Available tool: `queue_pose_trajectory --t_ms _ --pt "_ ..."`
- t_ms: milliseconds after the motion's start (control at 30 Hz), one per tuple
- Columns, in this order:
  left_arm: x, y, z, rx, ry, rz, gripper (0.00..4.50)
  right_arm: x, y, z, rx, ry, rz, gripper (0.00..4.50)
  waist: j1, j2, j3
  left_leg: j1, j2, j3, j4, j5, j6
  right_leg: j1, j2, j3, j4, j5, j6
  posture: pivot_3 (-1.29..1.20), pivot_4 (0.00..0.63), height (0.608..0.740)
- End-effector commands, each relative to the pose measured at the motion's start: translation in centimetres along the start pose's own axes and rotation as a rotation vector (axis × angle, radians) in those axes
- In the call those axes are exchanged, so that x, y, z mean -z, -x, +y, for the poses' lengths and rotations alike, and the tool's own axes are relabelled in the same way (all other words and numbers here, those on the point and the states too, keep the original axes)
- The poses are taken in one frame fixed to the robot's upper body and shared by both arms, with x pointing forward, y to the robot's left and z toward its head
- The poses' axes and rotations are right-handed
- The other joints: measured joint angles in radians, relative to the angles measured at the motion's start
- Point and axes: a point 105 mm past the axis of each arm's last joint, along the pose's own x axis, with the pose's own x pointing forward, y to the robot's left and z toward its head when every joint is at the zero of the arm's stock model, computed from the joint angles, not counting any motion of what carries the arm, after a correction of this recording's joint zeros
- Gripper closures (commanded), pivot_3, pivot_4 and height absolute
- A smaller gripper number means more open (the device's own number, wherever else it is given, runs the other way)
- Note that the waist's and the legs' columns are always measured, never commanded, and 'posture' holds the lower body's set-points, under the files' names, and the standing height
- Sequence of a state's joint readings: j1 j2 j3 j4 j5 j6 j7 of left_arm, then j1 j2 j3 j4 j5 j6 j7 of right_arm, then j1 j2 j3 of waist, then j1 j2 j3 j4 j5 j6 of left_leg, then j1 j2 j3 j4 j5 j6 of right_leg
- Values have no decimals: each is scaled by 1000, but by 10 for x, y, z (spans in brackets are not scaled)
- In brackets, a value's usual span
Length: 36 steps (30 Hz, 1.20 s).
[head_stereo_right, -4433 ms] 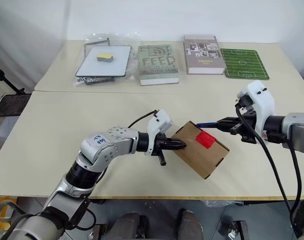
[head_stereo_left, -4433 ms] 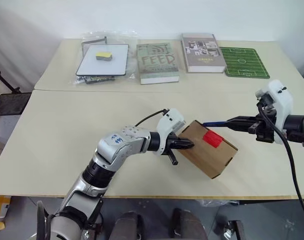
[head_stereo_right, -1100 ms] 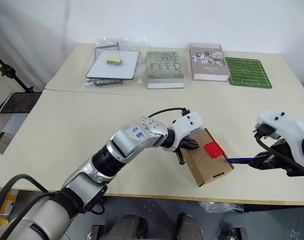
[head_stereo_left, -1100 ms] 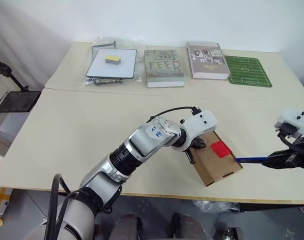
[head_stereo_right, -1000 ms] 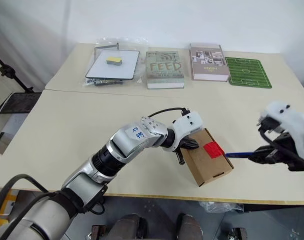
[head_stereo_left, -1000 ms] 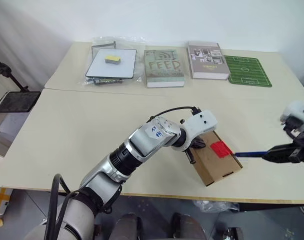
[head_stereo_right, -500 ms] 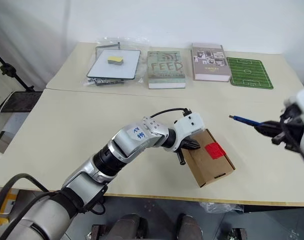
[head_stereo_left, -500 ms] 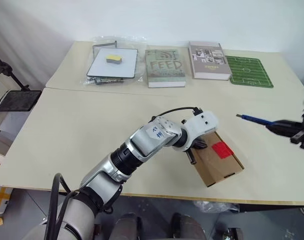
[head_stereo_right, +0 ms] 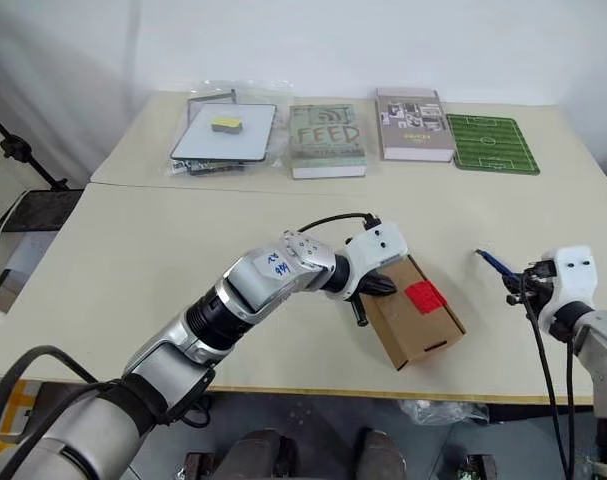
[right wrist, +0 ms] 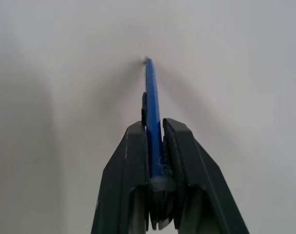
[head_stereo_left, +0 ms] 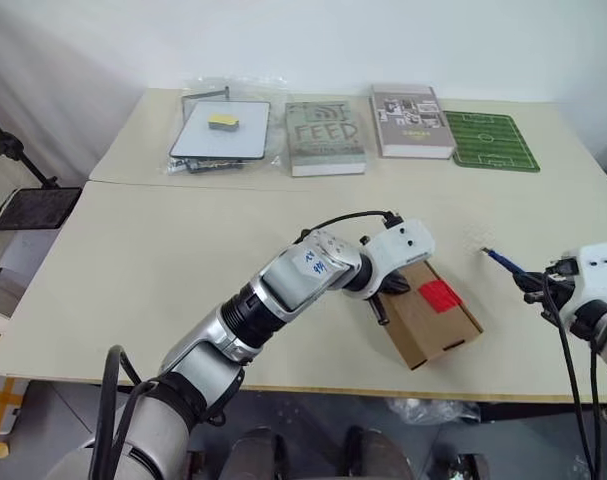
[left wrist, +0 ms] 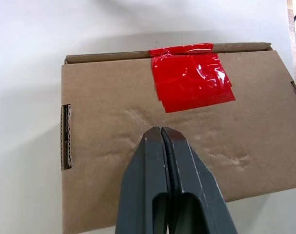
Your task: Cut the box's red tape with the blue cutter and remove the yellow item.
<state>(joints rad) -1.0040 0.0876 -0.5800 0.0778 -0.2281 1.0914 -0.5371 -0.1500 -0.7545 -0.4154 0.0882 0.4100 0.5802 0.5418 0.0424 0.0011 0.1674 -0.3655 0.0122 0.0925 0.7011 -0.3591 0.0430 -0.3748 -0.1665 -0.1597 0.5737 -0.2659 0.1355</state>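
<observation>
Box pinned by the left hand; blue cutter held clear by the right hand.

The box (head_stereo_left: 431, 315) is laid flat near the front edge of the bench (head_stereo_left: 163, 260), with the red tape (head_stereo_left: 440, 295) folded over its far right edge. The left hand (left wrist: 163, 134) is pressed together, with nothing between its fingers, and is set on the top panel of the box just beside the tape. The blue cutter (head_stereo_right: 496, 263) is pinched by its rear end in the right hand (right wrist: 154, 131), well apart from the box on the right side of the bench, with its tip at the bench surface; contact cannot be confirmed. Two books (head_stereo_left: 325, 136), a green pitch mat (head_stereo_left: 490, 140) and a whiteboard (head_stereo_left: 219, 128) are lined up along the far edge. The box is closed and the yellow item lies on the whiteboard.
</observation>
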Motion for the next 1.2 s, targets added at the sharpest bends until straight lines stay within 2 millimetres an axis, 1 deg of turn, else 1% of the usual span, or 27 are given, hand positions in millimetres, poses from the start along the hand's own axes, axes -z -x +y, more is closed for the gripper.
queue_pose_trajectory --t_ms 33,100,200,233,333,367,400,467,567,600,667,733,767,800,833,967,1000,1033,1067,1100,1133,1200 --pt "38 -10 10 -46 76 142 4500 -1 1 -17 95 11 -12 3619 -7 0 0 0 0 1 0 0 1 0 0 1 -1 2 0 0 150 740" --pt "33 -7 11 -48 84 118 4500 0 8 -20 110 13 -7 3015 -9 2 1 -3 0 1 0 0 -1 -1 -1 1 -6 8 1 0 150 740" --pt "26 -2 12 -53 91 85 4500 -5 20 -25 137 26 -19 1918 -9 9 0 -4 0 0 -1 0 -2 -2 -3 4 -7 9 0 0 150 740" --pt "23 1 13 -53 93 71 4500 -9 25 -25 141 41 -22 1644 -11 10 1 -4 0 0 -2 0 -2 -2 -2 4 -7 9 0 0 150 740" --pt "15 8 14 -51 98 40 4500 -16 34 -24 147 69 -31 635 -14 13 1 -5 0 0 -3 2 2 -3 -1 2 -6 9 0 0 150 740" --pt "8 14 16 -55 95 21 4500 -23 39 -22 137 82 -32 281 -14 13 1 -5 0 1 -3 2 2 -3 0 2 -6 9 0 0 150 740" --pt "2 20 18 -58 91 2 4500 -29 43 -19 129 92 -31 40 -15 15 2 -5 0 1 -3 2 2 -3 0 1 -6 9 0 0 150 740" --pt "-10 31 21 -59 93 -32 4500 -38 49 -11 103 111 -28 40 -19 16 4 -6 0 2 -3 2 2 -5 0 1 -5 9 0 0 150 740" --pt "-20 41 23 -60 99 -65 4500 -44 56 3 48 145 -8 40 -17 17 5 -10 1 5 -4 3 3 -12 1 2 -1 8 0 0 150 740" --pt "-22 43 24 -61 101 -71 4500 -45 57 7 35 151 -2 40 -16 16 5 -14 0 5 -4 4 4 -16 1 2 1 8 0 0 150 740" --pt "-28 52 28 -71 104 -93 4500 -49 58 21 -12 171 20 40 -14 17 5 -20 0 5 -3 8 4 -21 2 1 1 8 0 0 150 740" --pt "-32 59 30 -80 107 -107 4500 -53 57 31 -39 178 26 40 -12 17 8 -22 -1 5 -3 8 5 -23 2 1 1 8 0 0 150 740" --pt "-34 61 31 -85 107 -113 4500 -55 56 34 -42 178 25 318 -10 16 8 -22 -1 5 -3 8 5 -23 2 1 1 8 0 0 150 740" --pt "-35 63 32 -88 106 -121 4500 -58 54 38 -51 178 19 406 -8 15 9 -22 -2 5 -3 8 5 -23 2 1 1 8 0 0 150 740" --pt "-37 65 33 -89 108 -130 4500 -61 53 43 -66 177 14 610 -7 14 10 -22 -2 5 -3 9 5 -23 2 1 1 8 0 0 150 740" --pt "-40 71 37 -103 130 -147 4500 -57 47 56 -107 198 77 1941 3 14 12 -22 -2 4 -3 9 5 -23 2 1 0 8 0 0 150 740" --pt "-31 71 44 -136 149 -121 4500 -55 47 61 -127 207 90 2286 6 13 12 -23 -2 4 -3 9 5 -23 2 0 0 8 1 0 150 740" --pt "-24 72 50 -161 163 -102 4500 -54 47 64 -140 212 97 2728 6 14 12 -23 -2 4 -3 9 5 -23 2 0 0 8 1 0 150 740" --pt "-17 72 55 -185 171 -85 4500 -54 46 66 -148 217 101 2983 7 14 13 -23 -2 4 -4 9 5 -23 2 0 0 8 1 0 150 740" --pt "-8 74 61 -211 195 -65 4500 -55 43 67 -149 218 99 3397 7 14 13 -23 -2 4 -4 9 5 -23 2 0 0 8 1 0 150 740" --pt "0 75 65 -230 202 -45 4500 -56 41 68 -149 215 95 3784 6 14 13 -23 -2 5 -4 9 5 -23 3 0 0 8 1 0 150 740" --pt "16 78 68 -253 228 -2 4500 -58 35 69 -149 214 87 4406 4 14 14 -22 -2 5 -4 9 5 -23 3 1 0 8 1 0 150 740"
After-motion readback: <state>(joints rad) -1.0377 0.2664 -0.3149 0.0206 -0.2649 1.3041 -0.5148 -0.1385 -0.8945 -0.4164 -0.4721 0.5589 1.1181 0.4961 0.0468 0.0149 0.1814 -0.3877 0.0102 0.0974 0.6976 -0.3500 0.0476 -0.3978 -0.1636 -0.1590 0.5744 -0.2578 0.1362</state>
